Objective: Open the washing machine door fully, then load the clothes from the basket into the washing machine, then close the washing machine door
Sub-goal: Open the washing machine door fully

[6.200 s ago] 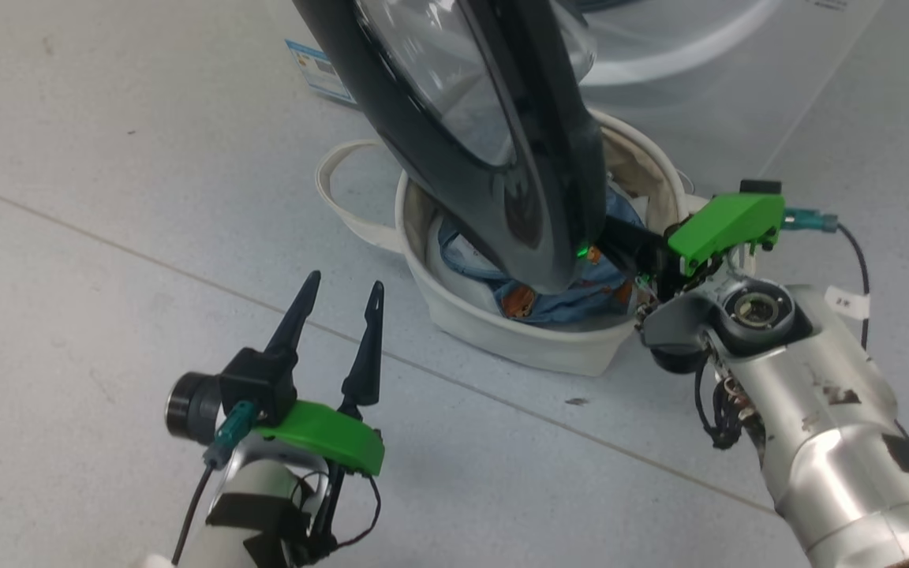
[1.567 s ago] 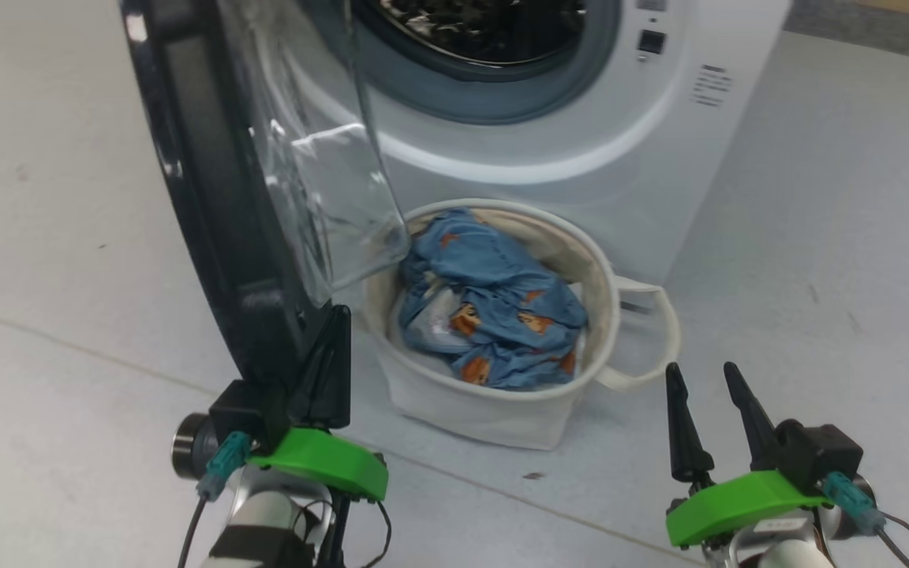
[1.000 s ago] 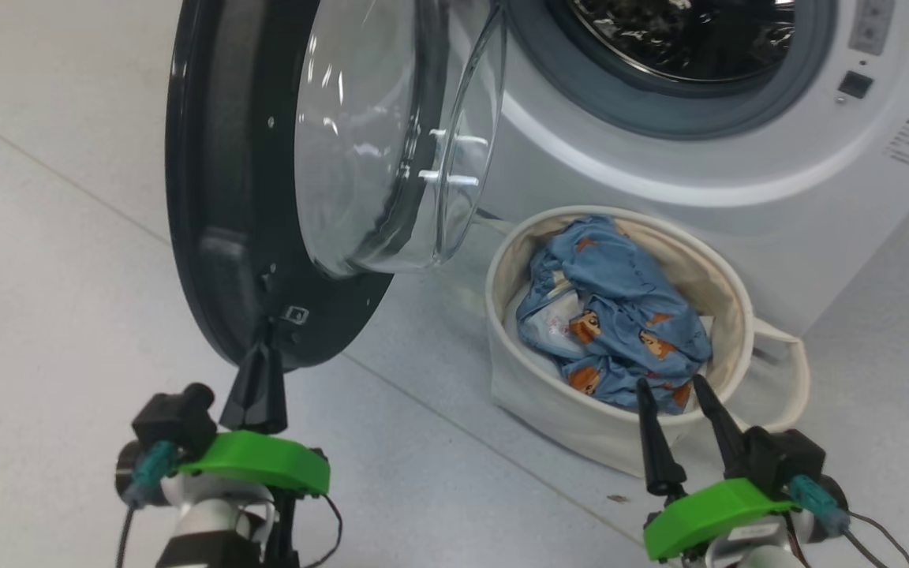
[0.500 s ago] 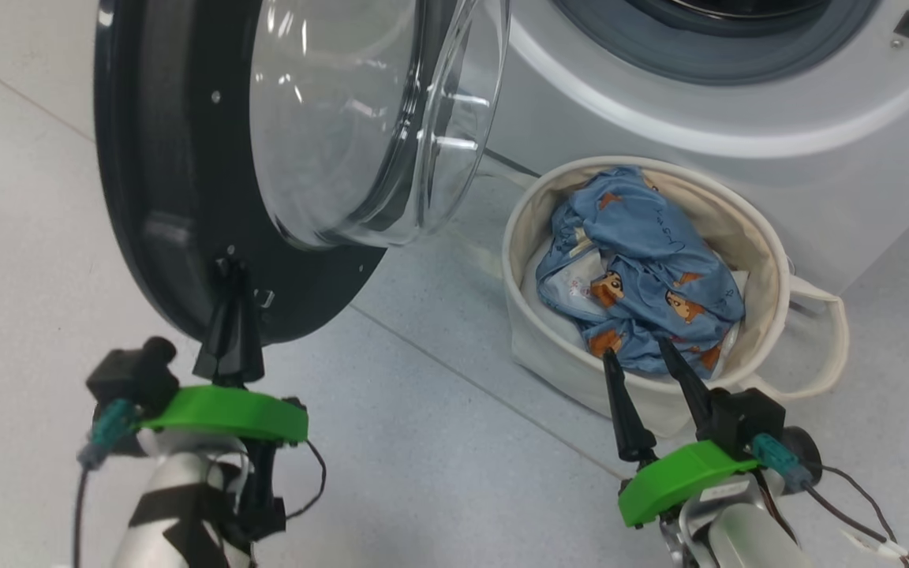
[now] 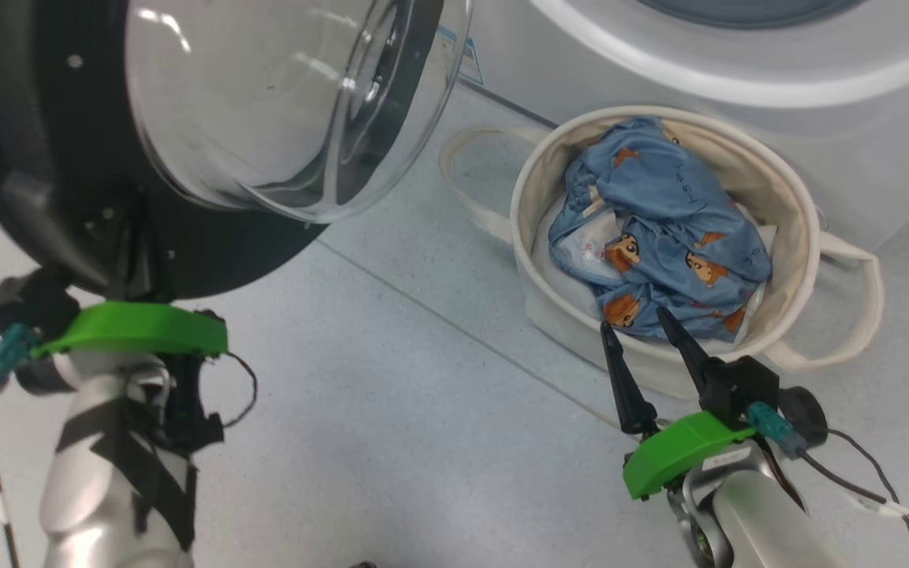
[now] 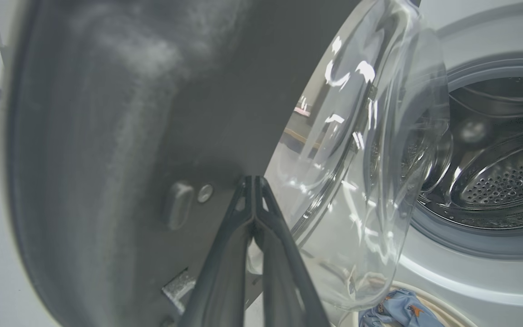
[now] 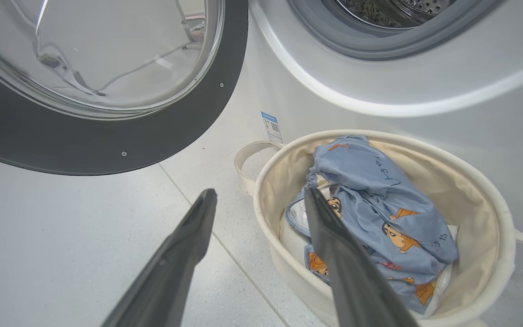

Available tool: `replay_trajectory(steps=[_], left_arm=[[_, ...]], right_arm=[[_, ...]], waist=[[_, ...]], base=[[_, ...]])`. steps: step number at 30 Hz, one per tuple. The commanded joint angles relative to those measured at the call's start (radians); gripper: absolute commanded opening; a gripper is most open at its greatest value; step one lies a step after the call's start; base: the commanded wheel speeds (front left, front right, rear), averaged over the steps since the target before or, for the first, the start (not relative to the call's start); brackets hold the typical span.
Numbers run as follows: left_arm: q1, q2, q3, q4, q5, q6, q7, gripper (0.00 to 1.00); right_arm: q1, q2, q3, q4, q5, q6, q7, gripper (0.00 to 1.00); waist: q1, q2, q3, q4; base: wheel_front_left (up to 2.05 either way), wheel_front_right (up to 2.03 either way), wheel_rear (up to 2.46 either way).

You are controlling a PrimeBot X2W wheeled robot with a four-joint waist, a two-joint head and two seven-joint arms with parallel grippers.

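Note:
The washing machine door (image 5: pixel 36 181) stands open at the upper left, its black rim around a bulging glass bowl (image 5: pixel 281 110). My left gripper (image 5: pixel 137 237) is shut, and its joined fingertips (image 6: pixel 251 181) press on the door's inner black face (image 6: pixel 107 136) beside the glass. The cream basket (image 5: pixel 802 229) sits on the floor before the white washing machine (image 5: pixel 738 87) and holds the blue bear-print clothes (image 5: pixel 660 221). My right gripper (image 5: pixel 632 319) is open, with its tips at the basket's near rim (image 7: pixel 497 213), just short of the clothes (image 7: pixel 370 181) and holding nothing.
The grey gasket and steel drum (image 6: pixel 493 172) lie open behind the glass. A small blue label (image 7: pixel 271 127) marks the washer's lower front. A loop handle (image 5: pixel 462 170) sticks out of the basket's left side. Pale tiled floor (image 5: pixel 423 410) spreads between my arms.
The head camera has dipped and shifted. The door has swung farther out to the left with my shut left gripper pushing on it. The right gripper stays open at the basket's near rim.

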Motion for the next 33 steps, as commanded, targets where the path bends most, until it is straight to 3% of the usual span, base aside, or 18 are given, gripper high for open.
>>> replay_trajectory(steps=[1,9,22,28,33], left_arm=[[-0.041,0.047,0.05,-0.018,0.019,0.001,-0.006,0.0],[-0.166,0.085,0.171,0.102,0.026,-0.02,-0.006,0.0],[-0.258,0.115,0.287,0.232,0.067,-0.037,-0.006,0.0],[-0.221,0.074,0.262,0.145,0.123,-0.046,-0.006,0.0],[-0.119,0.035,0.126,0.038,0.127,-0.05,-0.006,0.0]], right_arm=[[-0.02,0.008,0.031,-0.024,-0.011,0.006,-0.012,1.0],[-0.067,-0.025,0.067,0.003,-0.011,0.006,-0.012,1.0],[-0.087,-0.03,0.085,0.016,-0.003,0.006,-0.012,1.0],[-0.069,-0.022,0.05,-0.011,0.002,0.006,-0.012,1.0],[-0.028,0.007,-0.072,-0.098,-0.007,0.006,-0.012,1.0]], waist=[[-0.0001,0.0,0.015,0.0],[-0.0001,0.0,0.067,0.001],[-0.0001,0.0,0.071,-0.001],[-0.0001,0.0,0.03,-0.002],[-0.0001,0.0,-0.049,-0.008]], base=[[0.0,0.0,0.0],[0.0,0.0,0.0],[0.0,0.0,0.0],[0.0,0.0,0.0],[0.0,0.0,0.0]])
